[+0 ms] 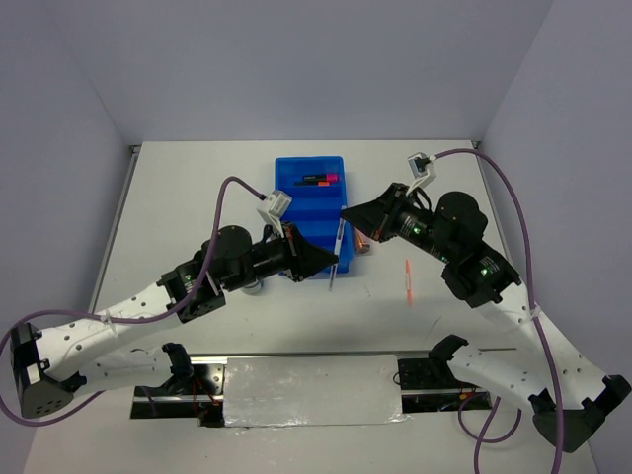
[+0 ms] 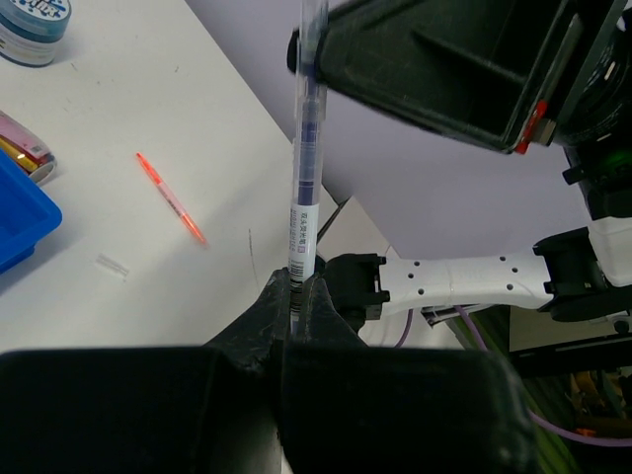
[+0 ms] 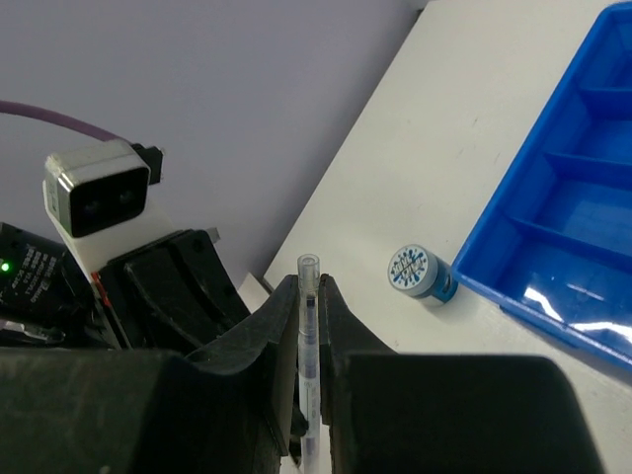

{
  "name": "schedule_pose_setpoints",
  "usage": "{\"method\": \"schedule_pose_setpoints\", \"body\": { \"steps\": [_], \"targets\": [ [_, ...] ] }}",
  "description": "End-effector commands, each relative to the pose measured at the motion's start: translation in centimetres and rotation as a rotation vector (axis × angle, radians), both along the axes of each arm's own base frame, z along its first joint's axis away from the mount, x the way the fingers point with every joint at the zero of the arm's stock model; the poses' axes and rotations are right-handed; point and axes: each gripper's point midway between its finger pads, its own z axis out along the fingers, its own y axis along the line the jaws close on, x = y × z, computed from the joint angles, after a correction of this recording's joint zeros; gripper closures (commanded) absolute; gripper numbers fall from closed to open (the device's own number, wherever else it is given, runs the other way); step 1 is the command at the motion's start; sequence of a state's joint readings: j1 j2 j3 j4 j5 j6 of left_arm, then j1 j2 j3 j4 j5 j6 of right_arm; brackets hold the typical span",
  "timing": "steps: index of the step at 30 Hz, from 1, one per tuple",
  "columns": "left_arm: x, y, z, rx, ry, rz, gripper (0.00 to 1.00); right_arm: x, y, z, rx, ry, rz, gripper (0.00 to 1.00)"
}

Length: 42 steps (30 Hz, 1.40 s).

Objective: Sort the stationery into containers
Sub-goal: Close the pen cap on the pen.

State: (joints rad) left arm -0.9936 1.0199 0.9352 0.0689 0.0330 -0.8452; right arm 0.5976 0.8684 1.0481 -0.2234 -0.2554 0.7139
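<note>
- Both the left gripper point(image 2: 296, 288) and right gripper point(image 3: 308, 296) clench one thin grey pen point(image 2: 306, 168).
- Beside them sits the blue tray point(image 1: 308, 160); orange pen point(image 1: 407, 279) and tape roll point(image 3: 417, 272) lie nearby.

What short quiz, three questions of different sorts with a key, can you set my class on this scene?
1. True or false: the thin clear pen is gripped by both the left tool and the right tool.
2. Where does the orange pen lie? A) in the blue tray B) on the table, right of the tray C) in the left tool.
3. Fill in: the capped markers lie in the tray compartment ____ from the arms.
Key: 1 true; 2 B; 3 farthest.
</note>
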Motion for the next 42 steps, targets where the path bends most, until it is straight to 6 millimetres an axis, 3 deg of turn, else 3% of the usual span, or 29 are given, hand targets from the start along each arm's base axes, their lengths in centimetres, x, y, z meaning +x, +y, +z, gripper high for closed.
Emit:
{"method": "schedule_pose_setpoints", "body": {
  "steps": [1,14,24,28,34,42],
  "targets": [
    [0.5,0.3,2.6,-0.083,-0.044,0.017,1.0,-0.8,-0.1,0.8,0.045,-0.028,0.021,1.0],
    [2.7,0.1,6.1,-0.113,-0.164,0.053,1.0,-1.7,0.2,-0.5,0.094,0.019,0.06,1.0],
    [4.9,1.0,7.8,-0.136,-0.229,0.021,1.0,-2.7,1.3,-4.7,-0.001,0.038,0.165,1.0],
    [4.7,0.4,7.8,-0.127,-0.238,-0.028,1.0,-2.7,1.1,-4.2,0.021,0.038,0.149,1.0],
    [4.2,-0.8,6.4,-0.093,-0.218,-0.102,0.98,-1.7,0.4,-1.5,0.026,0.016,0.079,1.0],
    [4.2,-1.4,6.6,-0.105,-0.216,-0.128,0.94,-1.2,0.9,-1.6,0.045,0.046,0.076,1.0]
  ]
}}
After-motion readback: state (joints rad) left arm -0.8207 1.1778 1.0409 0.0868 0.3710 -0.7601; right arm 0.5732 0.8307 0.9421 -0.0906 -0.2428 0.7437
